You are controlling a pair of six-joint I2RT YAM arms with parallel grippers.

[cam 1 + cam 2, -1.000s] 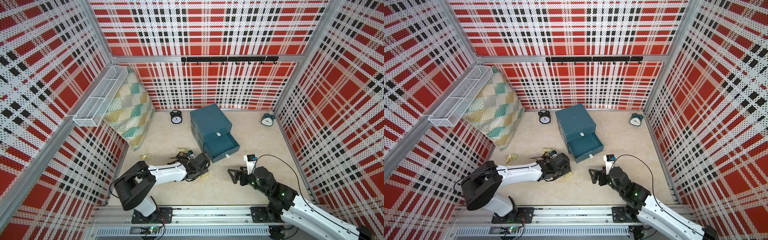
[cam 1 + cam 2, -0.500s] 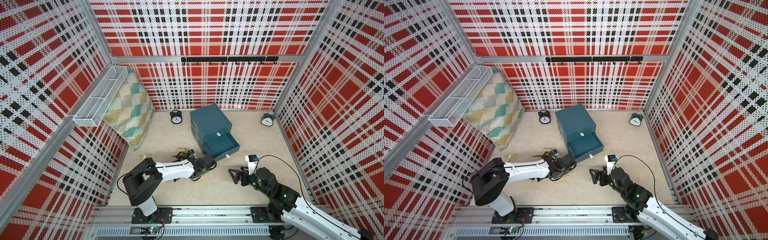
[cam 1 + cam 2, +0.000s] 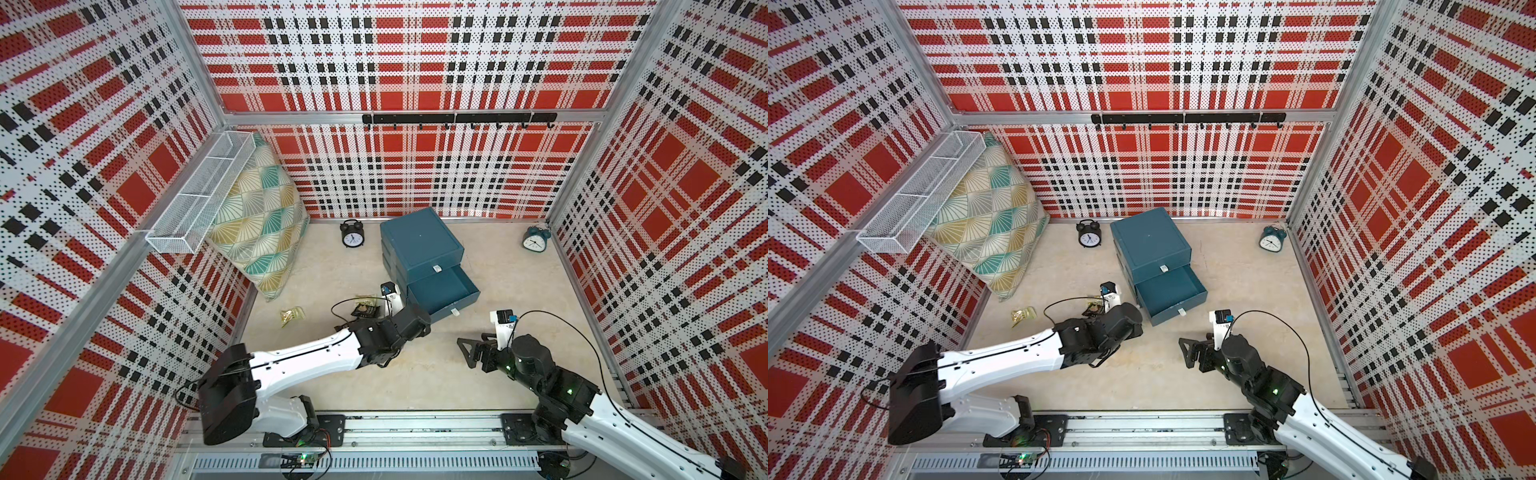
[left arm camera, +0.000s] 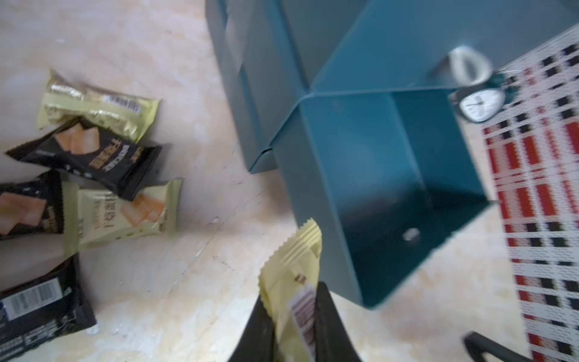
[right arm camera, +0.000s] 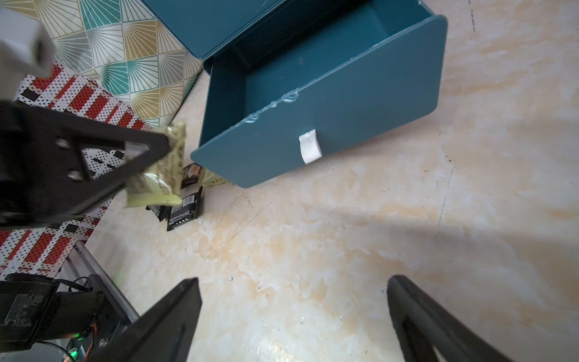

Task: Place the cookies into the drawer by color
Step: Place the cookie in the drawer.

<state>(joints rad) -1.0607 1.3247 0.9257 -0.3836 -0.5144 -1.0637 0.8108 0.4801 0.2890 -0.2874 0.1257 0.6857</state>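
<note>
The teal drawer cabinet [image 3: 419, 245] stands mid-floor with its middle drawer [image 3: 442, 291] pulled out; the inside looks bare [image 4: 376, 175]. My left gripper [image 4: 293, 313] is shut on a pale yellow cookie packet [image 4: 291, 275], held upright beside the open drawer's near corner. The right wrist view shows the same packet [image 5: 156, 169] pinched in the black fingers. Several black and yellow cookies [image 4: 91, 153] lie in a pile on the floor to the cabinet's left, and one gold packet [image 3: 292, 314] lies apart. My right gripper [image 5: 293, 282] hovers open and empty in front of the drawer.
A patterned pillow [image 3: 262, 224] leans against the left wall under a white wire basket [image 3: 199, 199]. A black alarm clock [image 3: 351, 235] and a teal one [image 3: 536, 239] stand by the back wall. A black hook rail [image 3: 457, 119] runs above.
My left gripper has closed on the yellow packet and lifted it nearly straight up, next to the pile. The right arm has hardly moved.
</note>
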